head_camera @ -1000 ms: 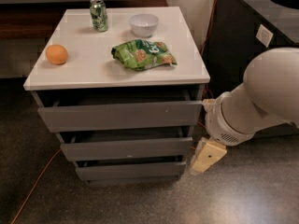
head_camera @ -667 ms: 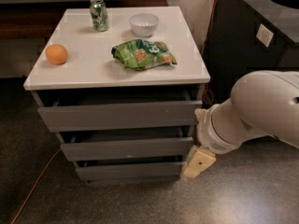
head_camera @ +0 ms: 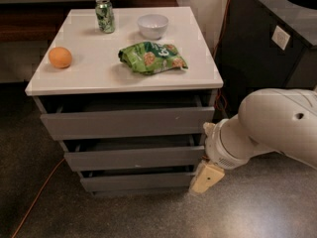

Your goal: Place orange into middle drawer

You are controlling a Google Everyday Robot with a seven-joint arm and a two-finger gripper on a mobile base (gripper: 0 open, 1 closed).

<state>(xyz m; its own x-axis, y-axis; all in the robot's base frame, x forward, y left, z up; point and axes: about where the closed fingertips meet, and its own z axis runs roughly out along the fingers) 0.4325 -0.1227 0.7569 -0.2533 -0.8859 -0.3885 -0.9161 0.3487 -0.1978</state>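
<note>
The orange [head_camera: 60, 57] sat upper left on the bench [head_camera: 99, 78], middle drawer [head_camera: 133, 157] slightly out. Lower right, the claw [head_camera: 207, 177] hung beside the bottom drawer [head_camera: 136, 181]; it was wide open.

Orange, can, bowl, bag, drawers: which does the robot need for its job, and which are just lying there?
Needed: orange, left on the cabinet top; middle drawer, second of three; gripper, low by the cabinet's bottom right corner.
Just lying about: green can, white bowl, green snack bag, top drawer, bottom drawer.

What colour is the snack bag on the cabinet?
The snack bag is green, clearest in the camera view; the gripper hangs beside the bottom drawer.
</note>
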